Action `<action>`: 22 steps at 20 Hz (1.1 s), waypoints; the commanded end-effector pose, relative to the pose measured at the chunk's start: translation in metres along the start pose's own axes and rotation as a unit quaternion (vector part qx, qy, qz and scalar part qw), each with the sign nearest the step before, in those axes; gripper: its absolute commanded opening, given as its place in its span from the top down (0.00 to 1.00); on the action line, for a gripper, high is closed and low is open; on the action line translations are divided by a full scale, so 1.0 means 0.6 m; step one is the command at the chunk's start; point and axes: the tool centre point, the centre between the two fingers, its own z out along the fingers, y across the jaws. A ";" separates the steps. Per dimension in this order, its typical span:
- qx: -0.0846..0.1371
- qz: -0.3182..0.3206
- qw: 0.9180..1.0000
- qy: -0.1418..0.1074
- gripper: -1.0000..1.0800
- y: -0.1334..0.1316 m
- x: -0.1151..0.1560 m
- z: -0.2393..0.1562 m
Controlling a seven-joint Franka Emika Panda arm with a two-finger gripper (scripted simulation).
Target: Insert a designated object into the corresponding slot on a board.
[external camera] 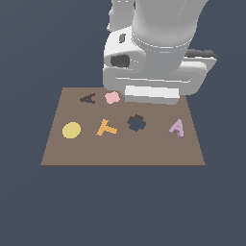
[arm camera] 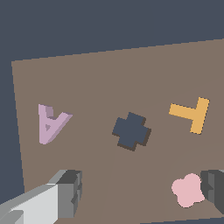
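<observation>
The lilac A-shaped designated object (external camera: 177,127) lies flat near the board's (external camera: 120,153) edge at the exterior view's right; the wrist view shows the object (arm camera: 50,124) too. The dark A-shaped slot (external camera: 87,99) sits at the far corner on the exterior view's left and is outside the wrist view. My gripper (arm camera: 142,192) is open, with grey fingertips (arm camera: 70,192) spread wide and nothing held. It hovers over the board's far side, apart from the lilac A. In the exterior view the arm's white hand (external camera: 151,91) hides the fingers.
A pink flower piece (external camera: 112,97) lies beside the slot and shows close to one fingertip (arm camera: 188,190). An orange T (external camera: 106,128), a yellow disc (external camera: 71,130) and a dark blue plus-shaped hole (external camera: 136,123) occupy the board's middle row.
</observation>
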 end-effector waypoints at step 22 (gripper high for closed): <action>-0.008 0.159 0.987 0.007 0.04 -0.191 0.034 0.154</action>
